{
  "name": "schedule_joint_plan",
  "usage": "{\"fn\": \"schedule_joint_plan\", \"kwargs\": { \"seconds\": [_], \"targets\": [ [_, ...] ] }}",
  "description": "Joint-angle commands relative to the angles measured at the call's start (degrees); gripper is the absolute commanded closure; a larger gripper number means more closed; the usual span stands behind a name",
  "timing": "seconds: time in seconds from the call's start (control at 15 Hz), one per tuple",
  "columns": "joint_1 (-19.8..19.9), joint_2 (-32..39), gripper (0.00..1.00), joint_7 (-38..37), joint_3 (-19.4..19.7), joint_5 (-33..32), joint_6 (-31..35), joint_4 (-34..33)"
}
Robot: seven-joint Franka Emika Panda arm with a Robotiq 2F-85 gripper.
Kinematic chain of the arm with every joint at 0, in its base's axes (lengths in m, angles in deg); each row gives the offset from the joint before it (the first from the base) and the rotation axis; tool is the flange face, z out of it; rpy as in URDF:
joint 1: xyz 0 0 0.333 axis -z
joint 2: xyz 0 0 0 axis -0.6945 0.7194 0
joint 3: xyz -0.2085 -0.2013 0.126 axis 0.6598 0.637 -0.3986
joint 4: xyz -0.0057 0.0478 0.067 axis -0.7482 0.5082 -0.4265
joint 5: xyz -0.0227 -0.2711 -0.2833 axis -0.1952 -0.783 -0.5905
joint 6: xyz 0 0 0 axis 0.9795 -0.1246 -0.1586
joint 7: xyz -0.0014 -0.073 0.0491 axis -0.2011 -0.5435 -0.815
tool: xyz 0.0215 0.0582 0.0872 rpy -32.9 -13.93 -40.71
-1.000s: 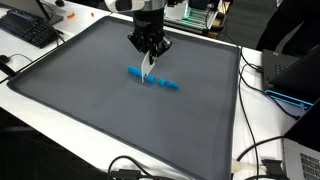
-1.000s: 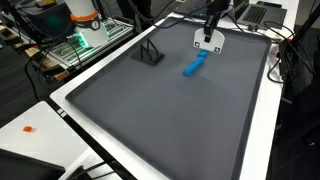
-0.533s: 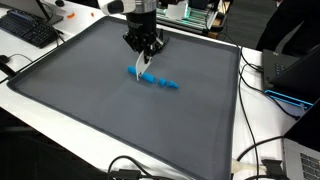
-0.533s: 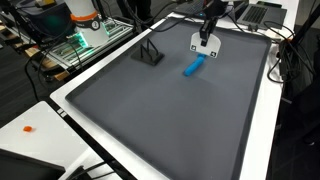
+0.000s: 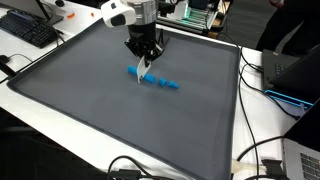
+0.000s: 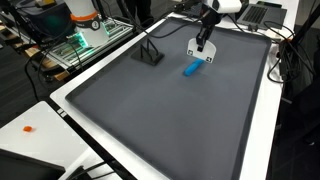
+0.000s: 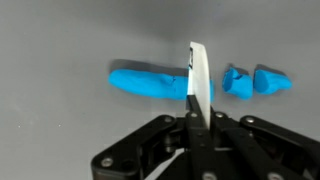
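My gripper (image 7: pixel 198 118) is shut on a thin white blade (image 7: pixel 197 72) that points down at the grey mat (image 7: pixel 60 40). The blade crosses a blue dough roll (image 7: pixel 148 82) near its right end. Two small cut blue pieces (image 7: pixel 237 82) (image 7: pixel 270 80) lie just to the right of it. In both exterior views the gripper (image 5: pixel 144 48) (image 6: pixel 204 33) hangs over the roll (image 5: pixel 133 71) (image 6: pixel 192 68) with the blade (image 5: pixel 145 67) (image 6: pixel 199 50) at the dough. The cut pieces (image 5: pixel 167 84) show beside it only in the first.
A small black stand (image 6: pixel 152 54) sits on the mat (image 5: pixel 90 100) near its far edge. A keyboard (image 5: pixel 30 30), a laptop (image 5: pixel 296 72) and cables (image 5: pixel 255 150) lie around the mat on the white table. A small orange object (image 6: pixel 28 128) lies off the mat.
The gripper with the blade has shifted a little along the roll, away from the cut pieces. The dough has not visibly moved.
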Motion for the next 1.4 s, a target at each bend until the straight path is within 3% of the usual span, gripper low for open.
{"fn": "schedule_joint_plan", "kwargs": {
  "seconds": [0.0, 1.33],
  "targets": [
    [0.4, 1.2, 0.99, 0.45, -0.29, -0.25, 2.35, 0.92],
    [0.29, 4.8, 0.99, 2.27, -1.53, 1.06, 4.03, 1.59]
  ]
}}
